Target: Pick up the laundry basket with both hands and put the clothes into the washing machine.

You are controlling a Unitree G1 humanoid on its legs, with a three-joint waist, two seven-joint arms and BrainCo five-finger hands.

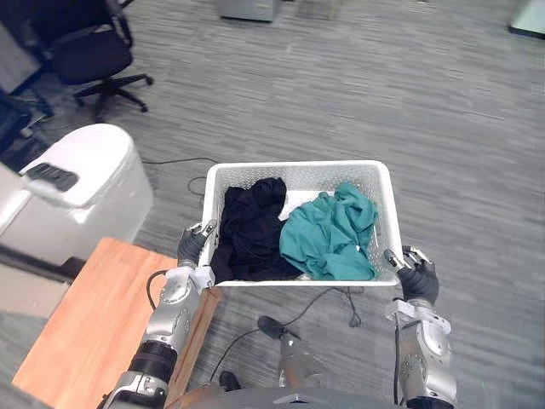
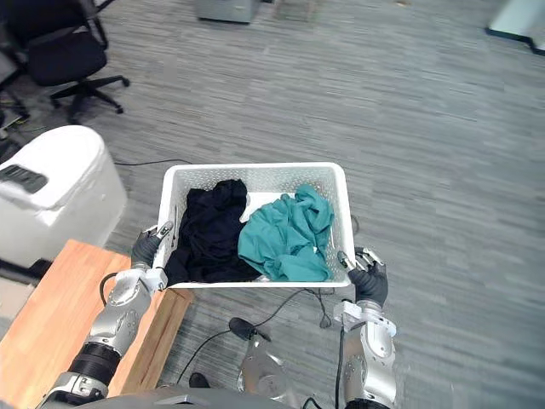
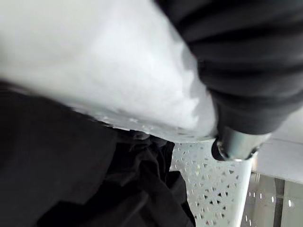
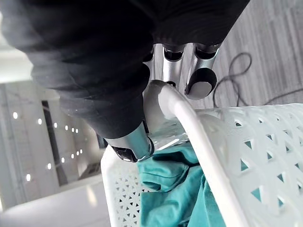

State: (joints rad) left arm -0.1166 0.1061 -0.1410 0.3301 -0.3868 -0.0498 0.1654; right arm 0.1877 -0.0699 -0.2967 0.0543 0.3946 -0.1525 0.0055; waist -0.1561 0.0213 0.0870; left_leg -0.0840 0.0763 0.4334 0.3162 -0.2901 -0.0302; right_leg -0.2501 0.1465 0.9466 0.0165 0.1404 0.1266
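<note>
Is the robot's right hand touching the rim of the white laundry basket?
Touching. In the right wrist view, the right hand curls its fingers over the rim of the laundry basket, with no gap between them.

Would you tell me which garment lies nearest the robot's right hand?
The teal garment, at the end of the basket that the right hand grips; the black garment lies by the left hand.

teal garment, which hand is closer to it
Right. The right hand grips the laundry basket rim beside the teal garment; the left hand grips the opposite rim, by the black clothes.
</note>
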